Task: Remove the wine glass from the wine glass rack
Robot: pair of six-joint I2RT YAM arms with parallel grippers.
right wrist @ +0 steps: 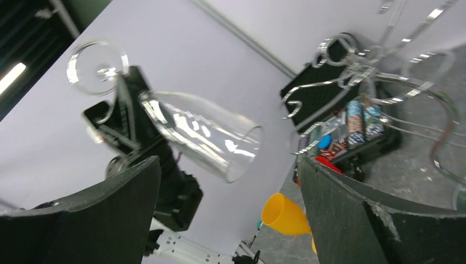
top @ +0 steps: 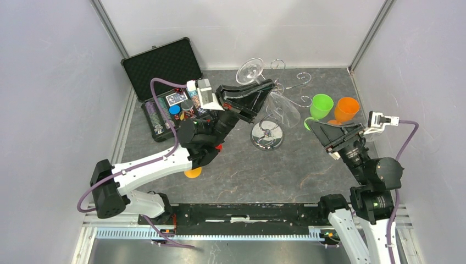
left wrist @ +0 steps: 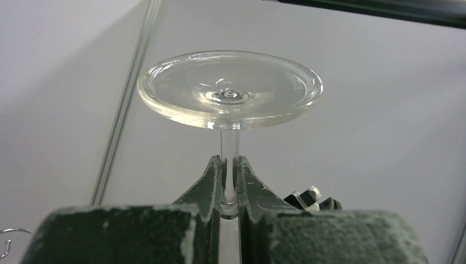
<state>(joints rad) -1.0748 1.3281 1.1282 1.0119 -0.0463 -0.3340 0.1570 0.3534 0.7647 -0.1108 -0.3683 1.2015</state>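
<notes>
The left gripper (left wrist: 229, 181) is shut tight on the thin stem of the wine glass (left wrist: 229, 91). Its two fingers (left wrist: 211, 181) press the stem from both sides, just under the round flat foot. The glass is up in the air and tipped over. Its foot points to the far side and its big open bowl points to the near right.

The wine glass rack (top: 267, 135) stands on the table (top: 236, 176) in the middle. It has a shiny round base, and its curly hooks (top: 291, 82) reach to the far right. From above, the bowl of the glass hangs over the base, right beside the hooks. From the right wrist camera the glass looks free of the hooks, with a gap between them, but it is hard to be sure.

The right gripper (right wrist: 228, 165) is wide open and holds nothing. It sits to the right of the rack and points at the glass.

A green cup (top: 321, 105) and an orange cup (top: 347, 109) stand side by side at the far right. An open black case (top: 165, 82) lies at the far left.
</notes>
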